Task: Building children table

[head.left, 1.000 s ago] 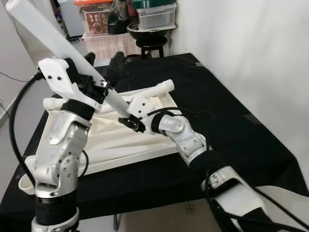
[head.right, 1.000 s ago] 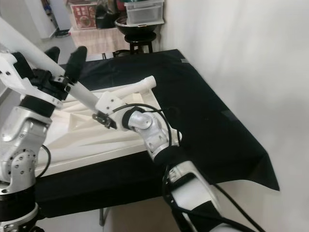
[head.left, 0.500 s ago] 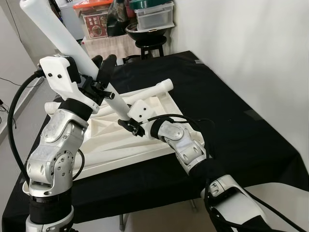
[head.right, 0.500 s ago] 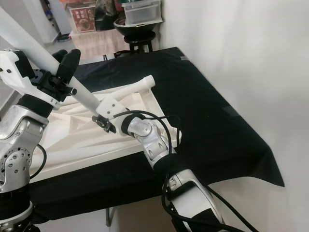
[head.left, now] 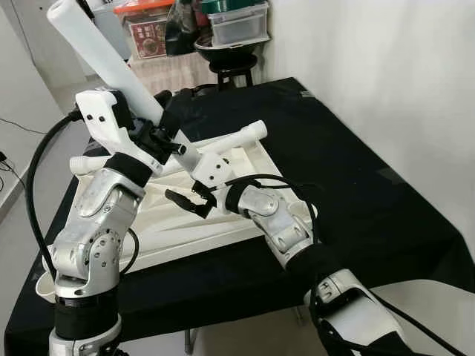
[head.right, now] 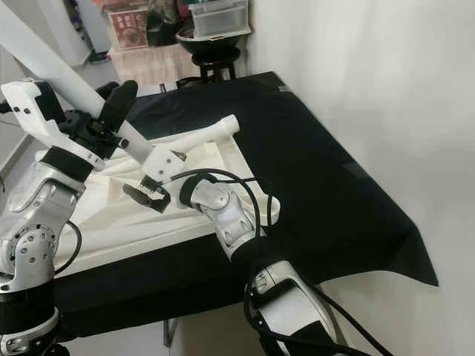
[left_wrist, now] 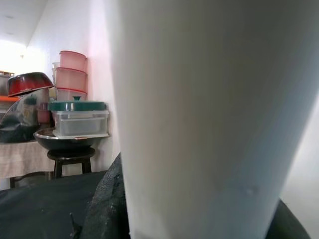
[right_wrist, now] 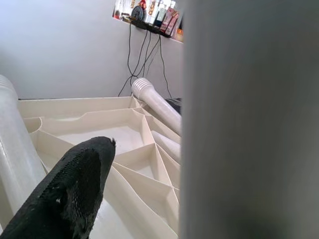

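Tabletop [head.left: 178,219] lies underside-up at centre frame on your black bench [head.left: 356,185]. Your left end effector [head.left: 165,126] clenches the slanted leg [head.left: 111,63] to steer it, while the right end effector [head.left: 185,204] waits released below.

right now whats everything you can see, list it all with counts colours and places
upside-down ribbed plastic tabletop: one, cream white, lying on the cloth
black cloth over the work table: one, under the tabletop
long round plastic table leg: one, white, held slanting above the tabletop
other table legs: at least two, white, lying along the tabletop's far edge
round stool: one, black, beyond the table, carrying a dark bowl
lidded storage box: one, clear with green lid, on the bowl
left gripper: black fingers closed around the raised leg
right gripper: black fingers apart, just over the tabletop, below the leg's lower end
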### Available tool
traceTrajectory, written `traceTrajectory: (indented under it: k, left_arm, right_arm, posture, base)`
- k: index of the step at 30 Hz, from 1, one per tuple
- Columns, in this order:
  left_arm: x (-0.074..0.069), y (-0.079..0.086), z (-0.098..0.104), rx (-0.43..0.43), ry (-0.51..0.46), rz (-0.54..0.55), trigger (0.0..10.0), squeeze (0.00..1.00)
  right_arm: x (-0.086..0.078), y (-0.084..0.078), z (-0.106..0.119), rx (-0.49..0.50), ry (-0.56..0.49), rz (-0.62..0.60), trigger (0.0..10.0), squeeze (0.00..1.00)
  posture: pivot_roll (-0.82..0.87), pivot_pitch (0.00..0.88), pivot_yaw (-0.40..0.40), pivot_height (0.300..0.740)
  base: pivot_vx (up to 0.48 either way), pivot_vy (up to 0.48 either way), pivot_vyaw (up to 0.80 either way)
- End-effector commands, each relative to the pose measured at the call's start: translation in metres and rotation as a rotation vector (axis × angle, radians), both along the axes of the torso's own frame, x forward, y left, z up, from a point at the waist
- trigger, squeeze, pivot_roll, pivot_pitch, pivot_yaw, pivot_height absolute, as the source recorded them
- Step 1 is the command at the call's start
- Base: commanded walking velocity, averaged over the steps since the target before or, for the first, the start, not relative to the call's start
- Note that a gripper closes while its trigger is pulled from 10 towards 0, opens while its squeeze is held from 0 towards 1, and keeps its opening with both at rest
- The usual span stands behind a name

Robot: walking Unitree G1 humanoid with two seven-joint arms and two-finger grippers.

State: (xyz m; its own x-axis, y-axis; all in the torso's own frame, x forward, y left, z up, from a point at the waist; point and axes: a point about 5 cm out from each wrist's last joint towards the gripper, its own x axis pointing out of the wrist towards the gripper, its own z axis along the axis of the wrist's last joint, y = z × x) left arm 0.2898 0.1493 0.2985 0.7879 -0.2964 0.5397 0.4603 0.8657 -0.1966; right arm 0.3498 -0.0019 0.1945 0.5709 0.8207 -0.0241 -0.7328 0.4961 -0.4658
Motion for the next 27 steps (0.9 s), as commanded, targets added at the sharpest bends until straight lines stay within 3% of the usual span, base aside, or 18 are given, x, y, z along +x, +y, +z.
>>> traceTrajectory:
  k: [1, 3, 11, 12, 17, 18, 27]
  left_arm:
    - [-0.001, -0.009, 0.008, -0.056, -0.021, -0.083, 0.0, 0.0]
    - [0.0, -0.014, 0.011, -0.123, -0.014, -0.142, 0.0, 0.0]
    - [0.001, -0.018, 0.013, -0.135, -0.01, -0.182, 0.0, 0.0]
    - [0.002, -0.02, 0.014, -0.138, -0.01, -0.198, 0.0, 0.0]
    - [0.002, -0.022, 0.014, -0.144, -0.01, -0.217, 0.0, 0.0]
    - [0.005, -0.028, 0.014, -0.136, -0.005, -0.238, 0.0, 0.0]
    - [0.011, -0.054, 0.007, -0.076, 0.025, -0.308, 0.0, 0.0]
  right_arm:
    - [-0.005, 0.009, -0.001, -0.033, -0.016, 0.043, 10.0, 0.0]
    - [-0.004, 0.01, -0.008, -0.069, -0.009, 0.04, 10.0, 0.0]
    - [0.001, 0.009, -0.012, -0.124, -0.014, 0.018, 10.0, 0.0]
    - [0.004, 0.007, -0.011, -0.135, -0.012, -0.008, 4.9, 0.0]
    - [0.008, 0.005, -0.011, -0.141, -0.008, -0.036, 4.9, 0.0]
    - [0.012, 0.001, -0.009, -0.157, -0.012, -0.074, 0.0, 0.0]
    - [0.024, -0.009, -0.005, -0.167, 0.012, -0.183, 0.0, 0.0]
  posture:
    - [-0.07, 0.0, 0.115, 0.74]
    - [-0.07, 0.0, 0.105, 0.74]
    - [-0.07, 0.0, 0.106, 0.74]
    - [-0.08, 0.0, 0.107, 0.74]
    - [-0.08, 0.0, 0.107, 0.74]
    - [-0.09, 0.0, 0.114, 0.74]
    - [-0.1, 0.0, 0.104, 0.74]
  base:
    - [0.0, 0.0, 0.0]
    - [0.0, 0.0, 0.0]
    - [0.0, 0.0, 0.0]
    - [0.0, 0.0, 0.0]
    - [0.0, 0.0, 0.0]
    - [0.0, 0.0, 0.0]
    - [0.0, 0.0, 0.0]
